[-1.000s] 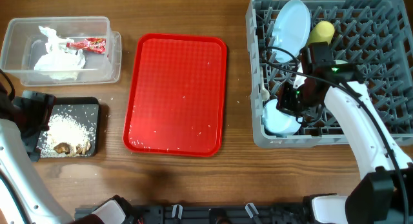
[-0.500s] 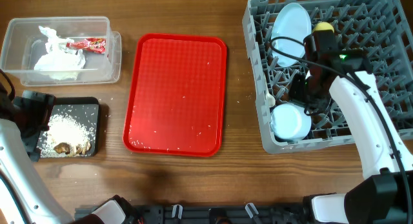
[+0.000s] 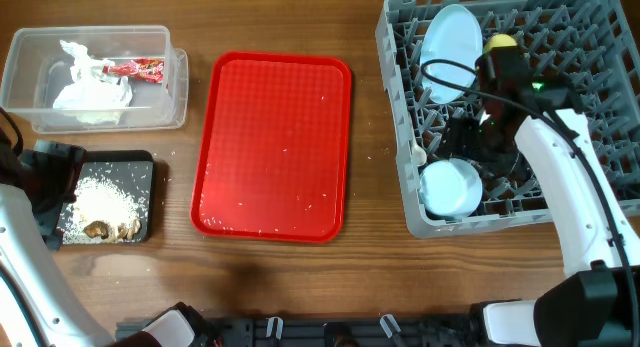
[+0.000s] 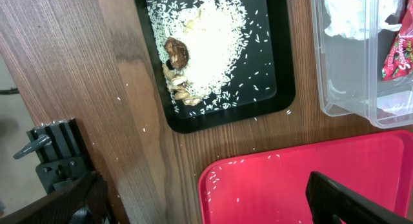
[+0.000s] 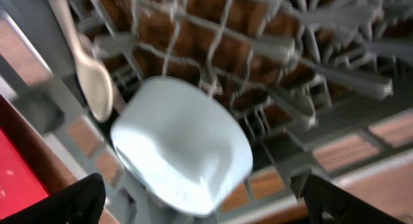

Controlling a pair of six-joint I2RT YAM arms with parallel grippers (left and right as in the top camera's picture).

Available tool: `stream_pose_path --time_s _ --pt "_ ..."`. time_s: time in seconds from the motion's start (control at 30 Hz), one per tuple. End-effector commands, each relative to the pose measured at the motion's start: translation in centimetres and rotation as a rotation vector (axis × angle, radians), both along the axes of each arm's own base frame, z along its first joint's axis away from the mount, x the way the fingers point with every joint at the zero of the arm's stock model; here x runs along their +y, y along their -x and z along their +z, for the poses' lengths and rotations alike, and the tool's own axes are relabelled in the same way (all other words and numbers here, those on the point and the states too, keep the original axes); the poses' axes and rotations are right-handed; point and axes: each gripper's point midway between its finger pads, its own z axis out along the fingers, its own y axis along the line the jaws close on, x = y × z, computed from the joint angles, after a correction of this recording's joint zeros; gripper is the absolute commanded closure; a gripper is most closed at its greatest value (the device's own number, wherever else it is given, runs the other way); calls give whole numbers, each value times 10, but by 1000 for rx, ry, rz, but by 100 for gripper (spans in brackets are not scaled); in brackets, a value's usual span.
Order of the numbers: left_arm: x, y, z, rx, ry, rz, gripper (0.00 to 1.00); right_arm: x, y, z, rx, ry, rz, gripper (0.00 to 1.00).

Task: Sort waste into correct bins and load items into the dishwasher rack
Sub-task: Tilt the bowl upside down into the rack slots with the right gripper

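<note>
The right gripper hangs over the dishwasher rack with its fingers spread wide and nothing between them. The pale blue bowl sits just beyond the fingertips, tipped among the pegs in a corner of the rack, and a white plastic spoon is propped to one side of it, past the outer finger. The bowl looks like smooth, rigid plastic, so I'd guess it is light but slippery. If it needs reseating, a pinch across the rim should hold better than a squeeze on the rounded wall. Further from those fingers a pale blue round plate stands on edge with a small yellow-green cup beside it. The left gripper is open too, holding nothing, and hovers to the left of the flat red serving tray, which carries only stray grains. Ahead of its fingertips the shallow black tray holds white rice with brown lumps. Grains this loose are better tipped than pinched. Beside it the clear tub holds the crumpled napkin and the red-and-white wrapper.
</note>
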Motion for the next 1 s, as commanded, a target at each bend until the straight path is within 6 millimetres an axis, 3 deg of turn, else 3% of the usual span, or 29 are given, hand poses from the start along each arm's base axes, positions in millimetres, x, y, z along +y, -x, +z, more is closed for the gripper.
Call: stream_pose_path --time_s 0.0,0.1,0.23,0.37,0.57,0.73,0.8,0.97 --pt "3 1 2 -3 -11 3 0 5 2 -14 32 -137 44 0" --pt "3 1 2 -2 -11 3 0 1 -2 -18 14 -226 11 0" --pt "3 1 3 -3 -11 3 0 33 -11 -12 -66 -453 191 0" --pt "3 1 3 -3 -11 3 0 31 -6 -25 -52 -445 193 0" --pt "3 1 3 -3 -11 3 0 8 -1 -41 -41 -431 95 0" --pt "3 1 2 -2 -11 3 0 11 10 -53 -7 -454 82 0" --pt "3 1 3 -3 -11 3 0 13 14 -55 7 -466 78 10" --pt "3 1 3 -3 -11 3 0 16 16 -53 11 -480 78 16"
